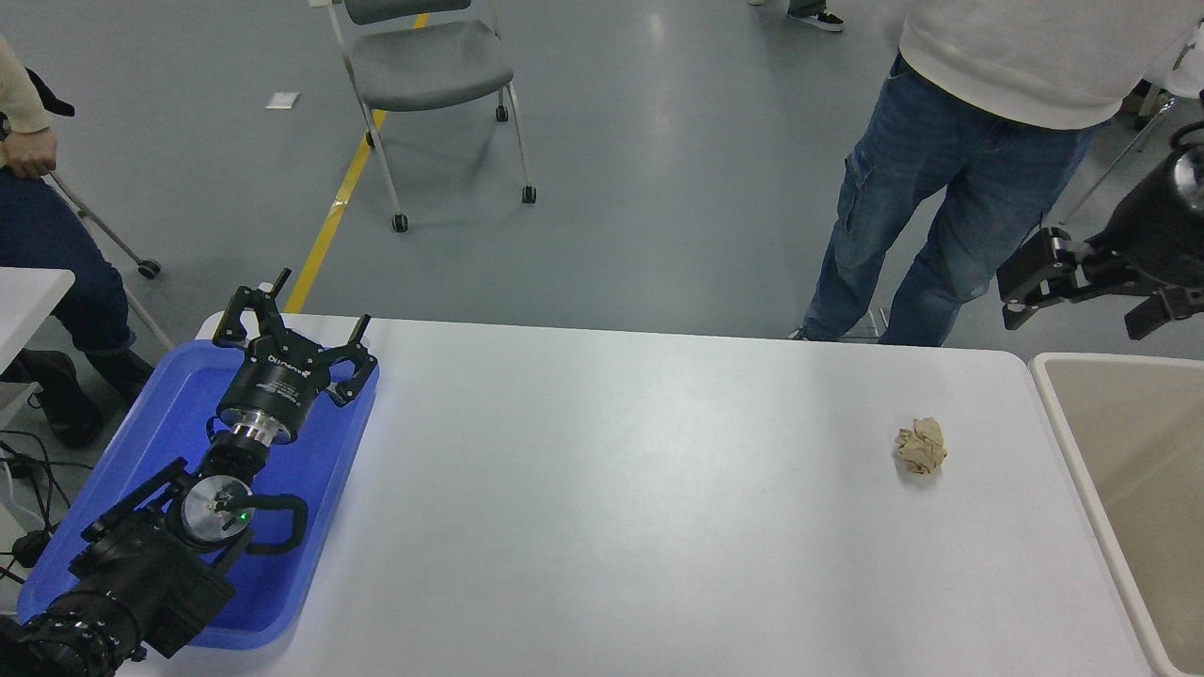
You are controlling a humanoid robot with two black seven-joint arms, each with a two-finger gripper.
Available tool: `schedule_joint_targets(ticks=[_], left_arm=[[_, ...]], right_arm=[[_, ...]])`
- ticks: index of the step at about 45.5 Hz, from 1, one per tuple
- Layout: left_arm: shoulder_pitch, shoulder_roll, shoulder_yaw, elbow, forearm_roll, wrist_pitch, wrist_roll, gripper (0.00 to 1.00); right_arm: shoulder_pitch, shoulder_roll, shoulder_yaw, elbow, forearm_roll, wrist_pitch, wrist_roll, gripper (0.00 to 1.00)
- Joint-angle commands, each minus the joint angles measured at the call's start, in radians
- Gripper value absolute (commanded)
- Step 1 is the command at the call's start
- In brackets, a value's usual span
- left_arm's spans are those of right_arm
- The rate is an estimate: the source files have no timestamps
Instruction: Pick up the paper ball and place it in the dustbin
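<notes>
1. The paper ball (921, 446) lies alone on the white surface (611, 489), below and to the left of the right tool (1072, 291) and well apart from it; nothing touches the ball
2. The right tool hangs in the air past the surface's far right corner, above the dustbin's far end, with its fingers spread and nothing between them
3. The dustbin (1082, 451) stands just below the right tool, at the surface's right edge; the ball rests near its pale rim, to the left of it
4. The ball looks like crumpled tan paper, so I judge it very light, soft and springy, with a rough, creased skin that should not slip; it is not fragile, and a firm squeeze would only crush it a little
5. Being light, it may skid or roll if one finger nudges it first, so both fingers should meet it together
6. The best hold seems across the middle of the wad, fingers coming down on opposite sides at its widest part, low enough to catch the bulk and not a loose fold
7. The left tool (293, 329) is parked over the blue tray (310, 527), far to the left, its fingers spread and empty
</notes>
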Motion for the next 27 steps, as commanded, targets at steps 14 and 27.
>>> schedule_joint_targets(ticks=[14, 27], left_arm=[[0.0, 0.0, 0.0, 0.0, 0.0, 0.0, 0.0, 1.0], [0.0, 0.0, 0.0, 0.0, 0.0, 0.0, 0.0, 1.0]], right_arm=[[0.009, -0.001, 0.007, 0.0, 0.0, 0.0, -0.001, 1.0], [0.015, 0.0, 0.007, -0.001, 0.0, 0.0, -0.001, 1.0]])
